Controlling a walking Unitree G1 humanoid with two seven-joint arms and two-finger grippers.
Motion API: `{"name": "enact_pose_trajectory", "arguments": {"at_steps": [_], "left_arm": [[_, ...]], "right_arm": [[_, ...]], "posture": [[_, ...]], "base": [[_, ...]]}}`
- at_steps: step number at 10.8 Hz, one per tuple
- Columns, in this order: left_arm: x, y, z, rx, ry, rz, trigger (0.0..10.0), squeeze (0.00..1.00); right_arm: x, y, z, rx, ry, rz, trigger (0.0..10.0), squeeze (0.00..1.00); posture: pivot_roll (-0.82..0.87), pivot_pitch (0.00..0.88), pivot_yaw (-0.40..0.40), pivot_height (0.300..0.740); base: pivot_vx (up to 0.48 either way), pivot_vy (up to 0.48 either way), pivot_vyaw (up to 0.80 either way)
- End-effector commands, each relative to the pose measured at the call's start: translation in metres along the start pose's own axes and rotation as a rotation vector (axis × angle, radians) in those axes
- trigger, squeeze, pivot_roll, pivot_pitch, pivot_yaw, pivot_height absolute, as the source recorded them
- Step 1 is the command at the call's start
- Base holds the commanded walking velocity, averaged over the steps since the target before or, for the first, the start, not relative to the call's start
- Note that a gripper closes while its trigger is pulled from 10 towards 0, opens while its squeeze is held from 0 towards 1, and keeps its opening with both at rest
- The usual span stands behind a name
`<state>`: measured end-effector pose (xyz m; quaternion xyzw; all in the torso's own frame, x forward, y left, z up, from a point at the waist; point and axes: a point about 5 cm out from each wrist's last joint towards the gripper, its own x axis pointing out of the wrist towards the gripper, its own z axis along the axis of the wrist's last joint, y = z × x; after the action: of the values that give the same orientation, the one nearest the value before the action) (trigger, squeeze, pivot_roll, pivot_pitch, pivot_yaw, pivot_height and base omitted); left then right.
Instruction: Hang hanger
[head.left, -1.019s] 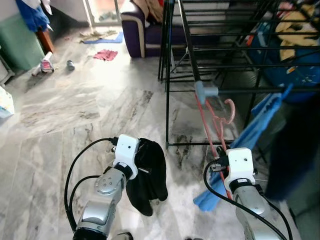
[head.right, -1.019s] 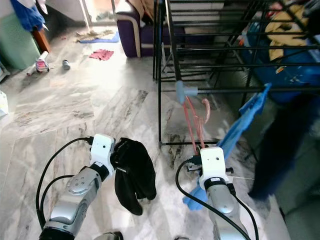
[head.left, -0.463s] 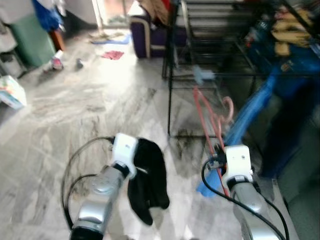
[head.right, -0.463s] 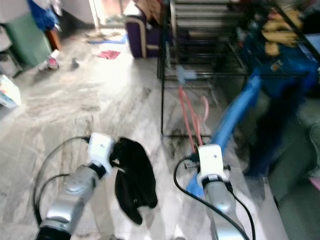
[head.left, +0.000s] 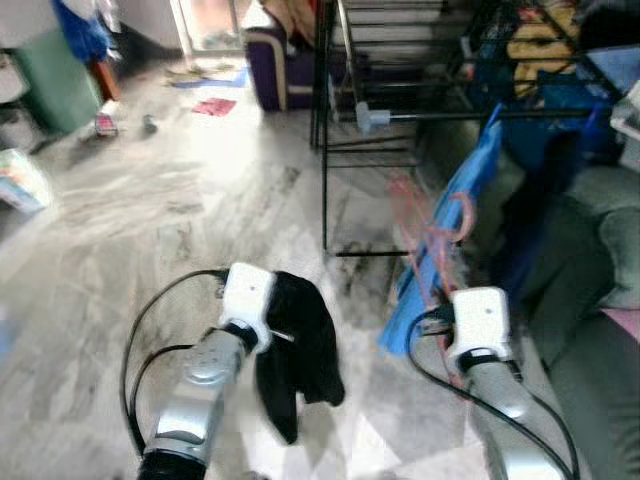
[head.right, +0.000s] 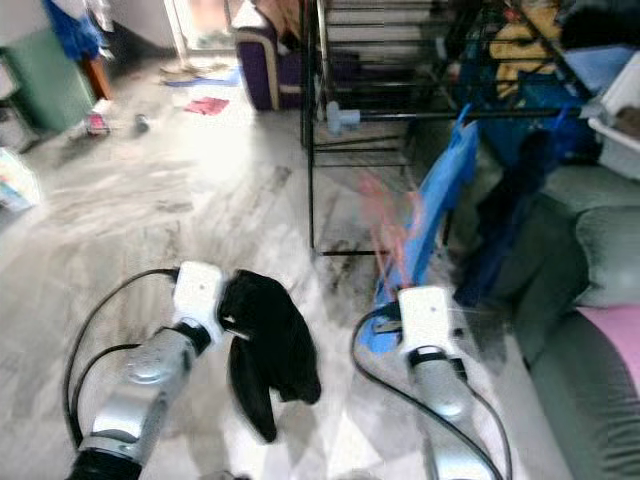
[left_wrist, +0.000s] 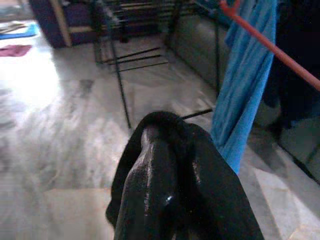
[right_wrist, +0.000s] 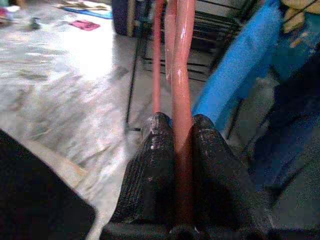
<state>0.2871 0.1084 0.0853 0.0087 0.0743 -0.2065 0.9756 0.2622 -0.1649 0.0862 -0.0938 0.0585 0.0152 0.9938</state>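
Observation:
A pink-red hanger (right_wrist: 182, 75) stands clamped between the fingers of my right gripper (right_wrist: 181, 120), which is shut on its lower bar. In the head view the hanger (head.left: 432, 238) rises blurred from my right wrist, its hook up beside a blue cloth (head.left: 455, 215). That cloth hangs from a black drying rack (head.left: 322, 130), whose rail ends in a grey cap (head.left: 371, 118). My left gripper (left_wrist: 160, 130) is shut on a black garment (head.left: 300, 345), which drapes over its fingers and hangs to the floor side.
A grey-green sofa (head.left: 600, 260) stands close on the right. Dark clothes hang on the rack's right part (head.left: 545, 170). A purple sofa (head.left: 268, 55) and scattered clothes (head.left: 214, 107) lie far back on the marble floor (head.left: 150, 200).
The camera has swung to the right, bringing the grey-green sofa into view and shifting the rack leftward. Both grippers keep their holds on the hanger and the black garment.

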Motion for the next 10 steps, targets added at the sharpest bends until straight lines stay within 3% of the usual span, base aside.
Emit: {"name": "enact_pose_trajectory", "arguments": {"at_steps": [1, 8, 10], "left_arm": [[0.0015, -0.0054, 0.0063, 0.009, -0.027, -0.010, 10.0, 0.00], [0.0037, -0.0078, 0.0061, 0.006, -0.025, -0.017, 10.0, 0.00], [0.0044, -0.0083, 0.0074, 0.003, -0.036, -0.017, 10.0, 0.00]], "right_arm": [[0.0005, -0.0051, 0.0000, -0.002, 0.001, -0.017, 10.0, 0.00], [0.0019, -0.0043, 0.0012, -0.003, 0.002, -0.010, 10.0, 0.00], [0.0022, -0.0039, 0.0011, -0.004, 0.003, -0.011, 10.0, 0.00]], "posture": [[-0.07, 0.058, 0.014, 0.740], [-0.07, 0.060, 0.009, 0.740], [-0.07, 0.060, 0.010, 0.740]], "base": [[-0.330, 0.000, 0.00], [-0.320, 0.000, 0.00], [0.000, 0.000, 0.00]]}}
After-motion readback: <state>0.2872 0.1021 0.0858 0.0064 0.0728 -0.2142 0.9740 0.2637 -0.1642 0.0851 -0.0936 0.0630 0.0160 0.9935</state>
